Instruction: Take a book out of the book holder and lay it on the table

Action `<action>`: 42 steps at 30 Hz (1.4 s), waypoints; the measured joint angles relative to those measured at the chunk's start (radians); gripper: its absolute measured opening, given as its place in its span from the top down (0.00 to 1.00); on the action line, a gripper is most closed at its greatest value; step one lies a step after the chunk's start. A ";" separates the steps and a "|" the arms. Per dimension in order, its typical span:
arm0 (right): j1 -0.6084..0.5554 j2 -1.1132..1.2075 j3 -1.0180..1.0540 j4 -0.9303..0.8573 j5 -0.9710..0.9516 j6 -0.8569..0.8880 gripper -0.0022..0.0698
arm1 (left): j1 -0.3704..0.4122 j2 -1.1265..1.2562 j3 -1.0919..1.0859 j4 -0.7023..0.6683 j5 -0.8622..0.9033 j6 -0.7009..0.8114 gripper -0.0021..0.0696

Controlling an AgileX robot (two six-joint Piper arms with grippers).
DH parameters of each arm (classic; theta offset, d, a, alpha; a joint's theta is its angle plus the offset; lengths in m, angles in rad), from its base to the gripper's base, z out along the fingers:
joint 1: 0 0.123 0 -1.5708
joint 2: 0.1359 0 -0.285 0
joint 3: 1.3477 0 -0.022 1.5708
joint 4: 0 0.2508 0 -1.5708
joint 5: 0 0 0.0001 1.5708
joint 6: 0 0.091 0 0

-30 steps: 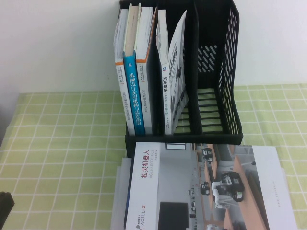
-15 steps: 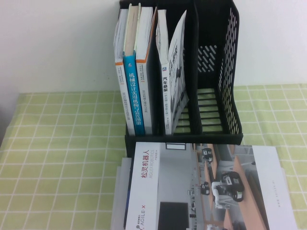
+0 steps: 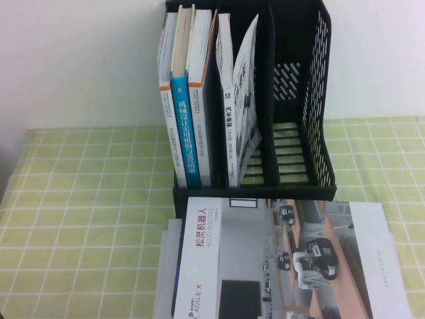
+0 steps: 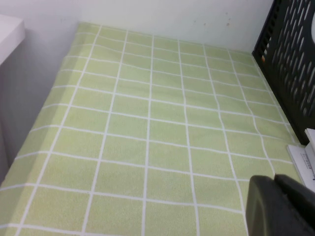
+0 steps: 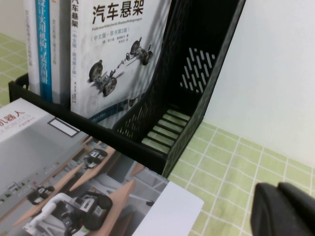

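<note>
Four books [image 3: 199, 100] upright in holder [image 3: 299, 133], flat book [image 3: 279, 259] cut off, right gripper [image 5: 283, 209] shut.

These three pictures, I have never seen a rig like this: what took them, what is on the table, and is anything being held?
A two-armed table robot took them. One camera sits high on the robot's side and looks down at the table; the other two ride on the arms' wrists.

The high view shows a black book holder on a green checked tablecloth. Three books stand in its left compartment, one car book leans in the middle one, and the right one is empty. A robot brochure lies flat in front of the holder.

Neither arm appears in the high view. The left gripper shows only as a dark tip over bare cloth beside the holder. The right gripper is shut, above the cloth near the brochure's corner and the holder's empty compartment. Neither holds anything.
</note>
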 joint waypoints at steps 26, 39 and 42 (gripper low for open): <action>-0.165 -0.046 0.015 -0.007 -0.088 0.002 0.97 | 0.000 -0.002 0.000 0.000 0.002 -0.006 0.97; -0.608 -0.104 0.042 -0.009 -0.423 0.141 0.97 | 0.000 -0.002 0.000 0.000 0.002 -0.006 0.97; -0.608 -0.112 0.049 0.036 -0.438 0.107 0.97 | 0.000 -0.002 0.000 0.000 0.003 -0.006 0.97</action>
